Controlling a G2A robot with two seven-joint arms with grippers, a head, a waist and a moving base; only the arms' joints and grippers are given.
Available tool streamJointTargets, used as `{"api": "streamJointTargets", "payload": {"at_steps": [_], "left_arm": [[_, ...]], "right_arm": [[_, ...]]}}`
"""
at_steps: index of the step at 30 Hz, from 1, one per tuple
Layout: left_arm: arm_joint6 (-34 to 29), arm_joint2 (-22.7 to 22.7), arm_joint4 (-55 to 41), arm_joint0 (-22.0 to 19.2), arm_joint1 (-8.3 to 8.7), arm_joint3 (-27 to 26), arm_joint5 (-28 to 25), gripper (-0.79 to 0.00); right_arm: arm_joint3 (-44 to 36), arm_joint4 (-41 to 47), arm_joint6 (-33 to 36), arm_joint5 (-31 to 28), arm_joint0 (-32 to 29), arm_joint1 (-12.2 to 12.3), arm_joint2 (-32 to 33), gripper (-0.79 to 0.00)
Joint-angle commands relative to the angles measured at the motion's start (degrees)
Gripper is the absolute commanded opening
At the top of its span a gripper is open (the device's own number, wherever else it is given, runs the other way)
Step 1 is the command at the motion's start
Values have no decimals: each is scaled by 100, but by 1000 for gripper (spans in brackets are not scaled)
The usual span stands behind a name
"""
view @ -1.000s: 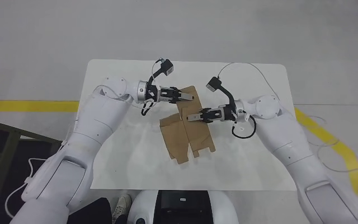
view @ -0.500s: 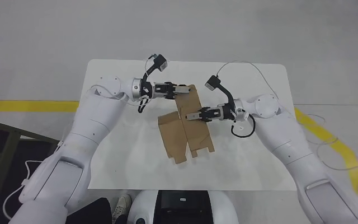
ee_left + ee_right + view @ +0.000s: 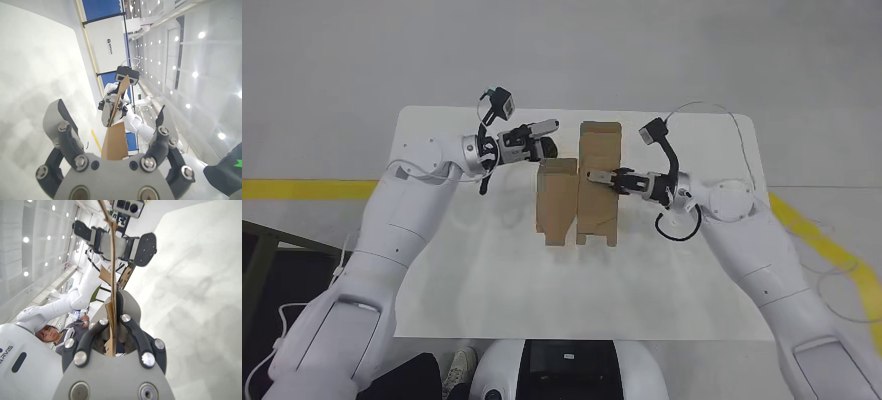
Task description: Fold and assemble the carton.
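Observation:
The brown carton (image 3: pixel 579 190) is a flattened cardboard sleeve with its flaps out, held up over the white table (image 3: pixel 452 280). My right gripper (image 3: pixel 594 176) is shut on its right-hand panel; in the right wrist view the cardboard edge (image 3: pixel 113 279) runs straight out from between the closed fingers (image 3: pixel 130 306). My left gripper (image 3: pixel 548 130) stands open at the carton's far left corner. In the left wrist view its fingers (image 3: pixel 60 113) are spread wide, and a carton edge (image 3: pixel 114 140) lies in the gap, not pinched.
The table's near half and both its sides are bare white surface. A yellow floor line (image 3: pixel 302 188) runs past the table on the left. The left gripper (image 3: pixel 117 240) shows open beyond the cardboard in the right wrist view.
The right arm has swung the carton from slanted to square and carried it toward the far side. The left gripper has come off the upper flap, opened and drawn back to the left.

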Motion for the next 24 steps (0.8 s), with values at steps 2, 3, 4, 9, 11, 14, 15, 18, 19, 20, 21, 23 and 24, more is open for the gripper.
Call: {"api": "streamJointTargets", "payload": {"at_steps": [2,3,4,9,11,14,15,18,19,20,21,23,24], "left_arm": [[171,-62,68,123,23,-214,85,0],[231,-83,73,160,29,-274,110,0],[274,-99,85,194,34,-332,133,0],[282,-103,89,206,35,-351,145,0],[282,-103,89,206,35,-351,145,0],[282,-103,89,206,35,-351,145,0],[282,-103,89,206,35,-351,145,0],[282,-103,89,206,35,-351,145,0],[282,-103,89,206,35,-351,145,0],[282,-103,89,206,35,-351,145,0],[282,-103,89,206,35,-351,145,0],[282,-103,89,206,35,-351,145,0],[282,-103,89,206,35,-351,145,0]], "right_arm": [[-105,-158,-452,75,-187,49,222,-785],[-149,-250,-580,124,-239,66,286,-785],[-205,-338,-708,173,-293,82,351,-785],[-281,-415,-803,208,-353,98,408,-785],[-281,-415,-803,208,-353,98,408,-785],[-281,-415,-803,208,-353,98,408,-785],[-281,-415,-803,208,-353,98,408,-785],[-281,-415,-803,208,-353,98,408,-785],[-281,-415,-803,208,-353,98,408,-785],[-281,-415,-803,208,-353,98,408,-785],[-281,-415,-803,208,-353,98,408,-785],[-300,-384,-837,213,-372,96,412,-785],[-362,-340,-890,210,-415,93,421,-785]]}}
